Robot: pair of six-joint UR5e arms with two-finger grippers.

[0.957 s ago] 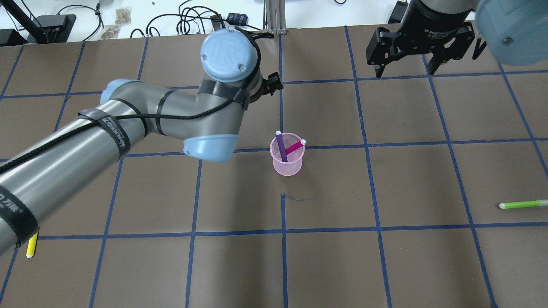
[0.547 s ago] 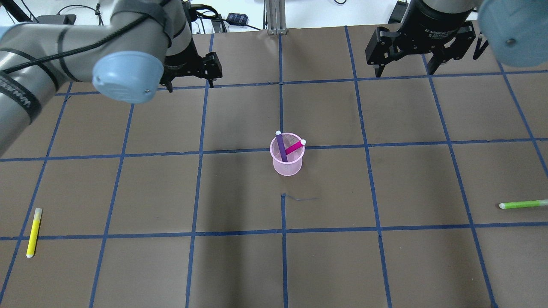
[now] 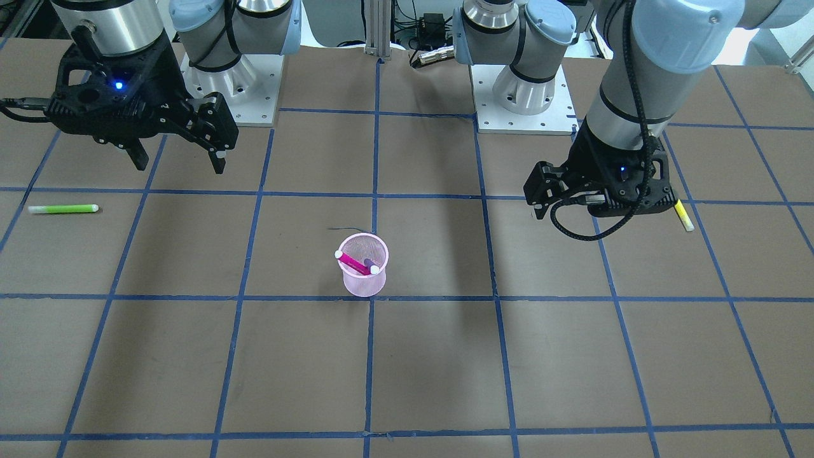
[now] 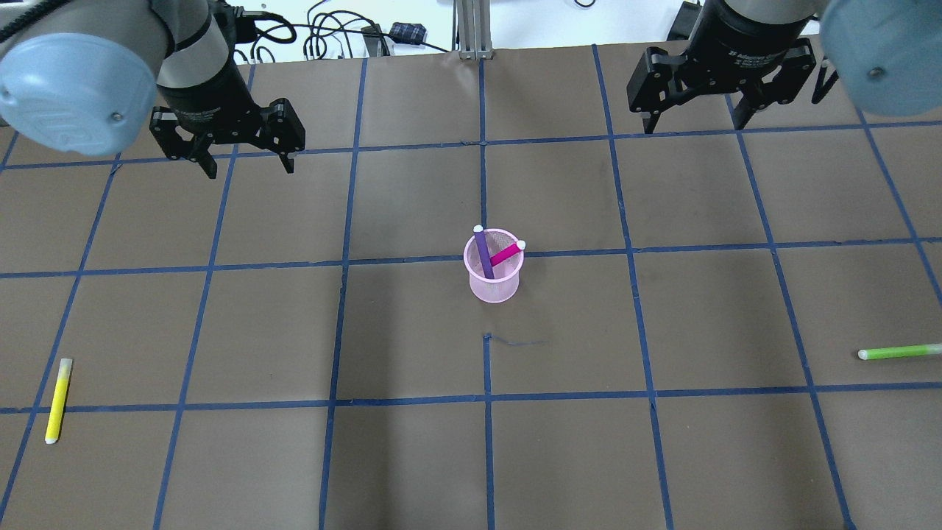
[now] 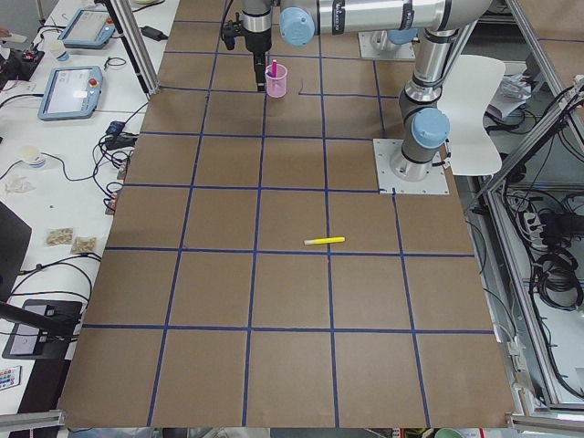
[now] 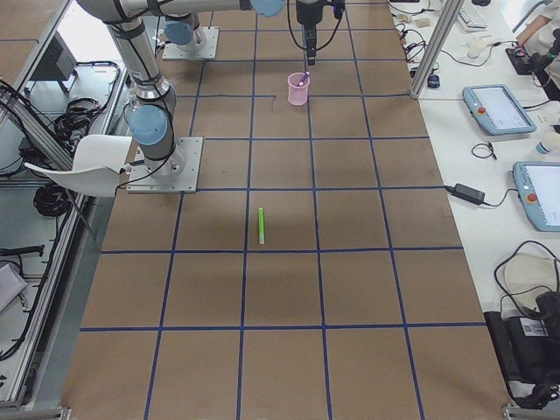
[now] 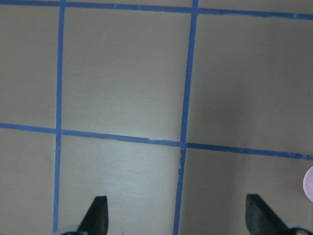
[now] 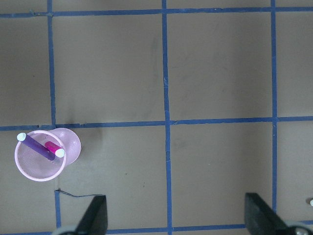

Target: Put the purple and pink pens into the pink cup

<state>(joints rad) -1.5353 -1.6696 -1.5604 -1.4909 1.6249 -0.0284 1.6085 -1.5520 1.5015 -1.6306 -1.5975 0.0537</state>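
Note:
The pink mesh cup (image 4: 494,278) stands upright near the table's middle; it also shows in the front view (image 3: 364,280) and the right wrist view (image 8: 36,169). The purple pen (image 4: 483,254) and the pink pen (image 4: 506,254) both stand inside it, leaning across each other, white tips up. My left gripper (image 4: 248,166) is open and empty, hovering far back left of the cup. My right gripper (image 4: 693,122) is open and empty at the back right. The cup's edge (image 7: 309,183) just shows in the left wrist view.
A yellow pen (image 4: 58,400) lies at the front left of the table. A green pen (image 4: 899,352) lies near the right edge. Cables and equipment sit beyond the table's back edge.
My left arm has swung away from the cup to the back left, uncovering the yellow pen. The cup, both pens in it and my right arm have not moved.

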